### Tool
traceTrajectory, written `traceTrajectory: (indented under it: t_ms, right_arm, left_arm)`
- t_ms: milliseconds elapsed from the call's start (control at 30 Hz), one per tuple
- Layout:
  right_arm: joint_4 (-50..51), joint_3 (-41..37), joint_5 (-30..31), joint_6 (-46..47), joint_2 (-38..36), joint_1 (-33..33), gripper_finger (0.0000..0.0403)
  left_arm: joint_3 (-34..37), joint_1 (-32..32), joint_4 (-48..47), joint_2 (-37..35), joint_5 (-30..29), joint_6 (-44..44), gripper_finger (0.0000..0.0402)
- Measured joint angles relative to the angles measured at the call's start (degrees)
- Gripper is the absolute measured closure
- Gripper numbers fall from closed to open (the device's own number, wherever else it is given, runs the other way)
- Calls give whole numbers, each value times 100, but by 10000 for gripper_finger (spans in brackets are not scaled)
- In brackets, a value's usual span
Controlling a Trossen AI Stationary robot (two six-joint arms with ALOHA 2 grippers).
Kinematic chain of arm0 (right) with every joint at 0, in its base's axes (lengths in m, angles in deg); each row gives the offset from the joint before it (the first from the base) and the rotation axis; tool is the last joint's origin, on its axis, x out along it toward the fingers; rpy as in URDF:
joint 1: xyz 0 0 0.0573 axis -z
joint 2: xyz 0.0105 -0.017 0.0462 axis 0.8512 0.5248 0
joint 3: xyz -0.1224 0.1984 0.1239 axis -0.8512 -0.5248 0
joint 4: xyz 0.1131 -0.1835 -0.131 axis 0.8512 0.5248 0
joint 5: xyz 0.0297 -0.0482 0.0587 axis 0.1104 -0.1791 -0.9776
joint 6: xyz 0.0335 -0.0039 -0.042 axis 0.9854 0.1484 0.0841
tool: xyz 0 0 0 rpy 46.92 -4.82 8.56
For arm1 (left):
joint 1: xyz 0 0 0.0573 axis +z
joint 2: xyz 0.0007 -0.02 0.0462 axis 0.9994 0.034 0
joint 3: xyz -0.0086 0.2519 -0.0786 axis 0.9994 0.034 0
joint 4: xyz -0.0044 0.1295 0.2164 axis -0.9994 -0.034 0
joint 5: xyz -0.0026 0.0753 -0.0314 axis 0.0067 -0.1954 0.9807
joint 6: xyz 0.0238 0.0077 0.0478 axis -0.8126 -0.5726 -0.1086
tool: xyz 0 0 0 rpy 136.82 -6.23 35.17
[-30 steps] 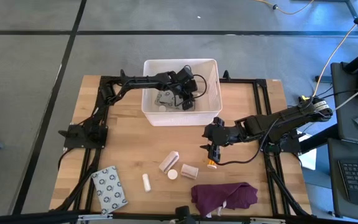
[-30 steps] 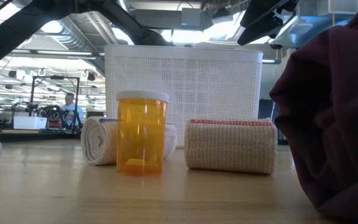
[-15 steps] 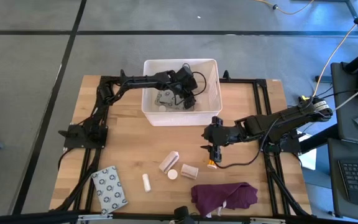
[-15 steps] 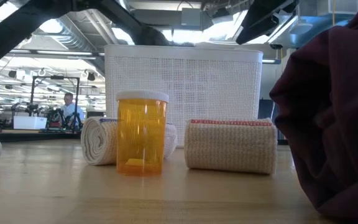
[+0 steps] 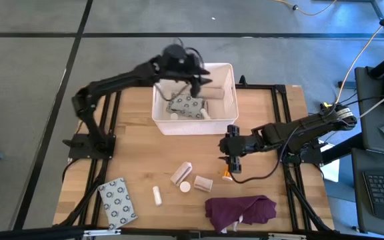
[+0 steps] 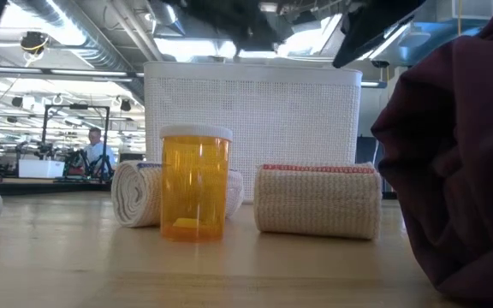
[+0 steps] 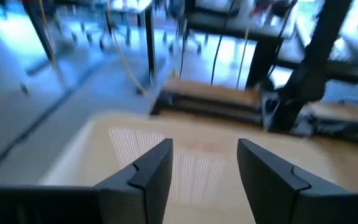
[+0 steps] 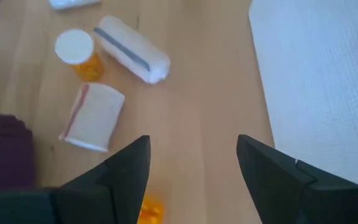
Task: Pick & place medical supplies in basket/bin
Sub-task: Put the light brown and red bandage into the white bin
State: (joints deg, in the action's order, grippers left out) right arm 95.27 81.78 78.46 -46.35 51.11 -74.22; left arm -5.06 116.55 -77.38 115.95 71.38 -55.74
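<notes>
The white bin (image 5: 227, 100) stands at the table's far middle. In it lie a patterned packet (image 5: 187, 107) and a beige roll (image 5: 209, 93). My left gripper (image 5: 200, 75) (image 7: 204, 155) hangs open and empty above the bin. On the near table rest a white roll (image 5: 181, 173), an orange pill bottle (image 6: 195, 181) standing upright, a beige roll (image 5: 203, 183), a white tube (image 5: 157, 195) and a second patterned packet (image 5: 117, 201). My right gripper (image 5: 234, 162) (image 8: 191, 155) hovers open above the table right of these, over a small orange piece (image 8: 146, 211).
A dark purple cloth (image 5: 240, 211) is heaped at the near edge, right of the rolls. Black frame rails (image 5: 282, 107) run along the table's sides. Bare wood lies between the bin and the loose supplies.
My left gripper has risen steeply out of the bin and now hangs above its far rim, pointing more level than before. The patterned packet it stood over now lies uncovered on the bin's floor. The supplies on the table have stayed put.
</notes>
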Motion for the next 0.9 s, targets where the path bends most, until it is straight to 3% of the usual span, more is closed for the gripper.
traceTrajectory:
  t_ms: [200,300,467,633,767,900]
  right_arm:
    - [496,0,167,-566,0,9,162]
    - [494,-2,105,-1204,0,9,162]
    - [338,-2,50,-1515,0,38,162]
    - [-185,-2,-2,-1350,0,42,162]
    - [-617,2,-395,-515,87,75,162]
    - [-925,0,-988,127,506,53,162]
  left_arm:
    - [0,-268,-689,-1310,60,-62,234]
    - [0,-494,-1602,-1907,69,-58,238]
    - [0,-1109,-3528,-2677,58,212,246]
    - [0,-2187,-4828,-2955,-137,546,261]
    - [0,-3076,-5223,-2902,-818,1460,279]
    - [2,-3768,-5665,-2734,-1535,1845,303]
